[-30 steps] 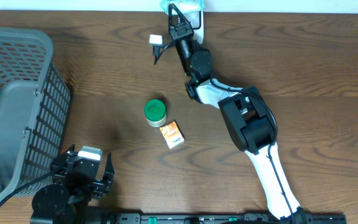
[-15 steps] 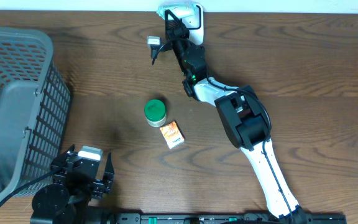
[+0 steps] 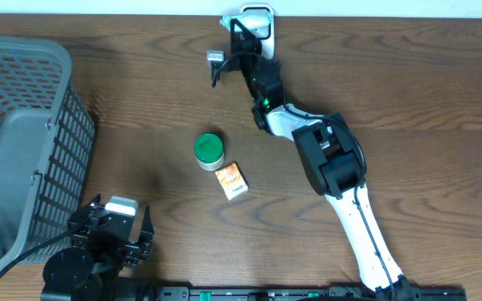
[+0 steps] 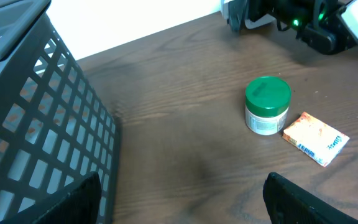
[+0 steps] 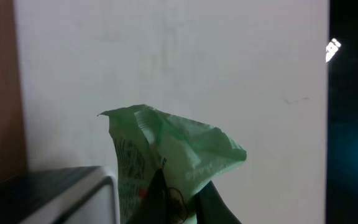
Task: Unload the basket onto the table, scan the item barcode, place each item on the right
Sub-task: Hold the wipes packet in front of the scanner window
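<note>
Packet [image 5: 166, 155], green and crumpled, is pinched between the closed jaws of the right gripper [image 3: 238, 33] far beyond the green-lidded jar [image 3: 208, 150], raised by the white device [image 3: 260, 15], probably a scanner, to show its barcode; left gripper [image 4: 185, 202] hovers spread and empty to the near left of the jar; dark wood table [image 3: 425, 100], pale wall [image 4: 135, 18] behind.

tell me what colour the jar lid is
The jar lid is green, seen best in the left wrist view.

print on green packet [image 5: 166, 155] blurred, no text legible
</note>
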Controlling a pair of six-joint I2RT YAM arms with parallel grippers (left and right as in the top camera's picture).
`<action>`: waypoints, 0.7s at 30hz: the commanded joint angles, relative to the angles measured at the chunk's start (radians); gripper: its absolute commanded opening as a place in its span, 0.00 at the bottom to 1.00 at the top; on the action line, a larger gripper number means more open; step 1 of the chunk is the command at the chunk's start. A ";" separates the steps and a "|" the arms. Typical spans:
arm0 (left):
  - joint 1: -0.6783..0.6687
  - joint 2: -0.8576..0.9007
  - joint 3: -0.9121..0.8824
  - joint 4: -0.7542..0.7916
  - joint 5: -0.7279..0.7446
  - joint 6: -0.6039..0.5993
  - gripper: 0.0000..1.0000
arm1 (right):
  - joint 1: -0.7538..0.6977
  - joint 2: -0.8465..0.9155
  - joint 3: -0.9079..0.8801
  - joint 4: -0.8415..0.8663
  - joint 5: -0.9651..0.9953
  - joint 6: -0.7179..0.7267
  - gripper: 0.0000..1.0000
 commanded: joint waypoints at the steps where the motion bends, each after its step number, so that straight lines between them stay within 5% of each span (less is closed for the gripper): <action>1: 0.004 -0.002 0.002 0.002 -0.008 0.005 0.84 | -0.009 0.073 0.019 0.019 -0.017 0.013 0.02; 21: 0.004 -0.002 0.002 0.002 -0.008 0.005 0.84 | 0.013 0.102 0.019 -0.116 0.057 0.013 0.01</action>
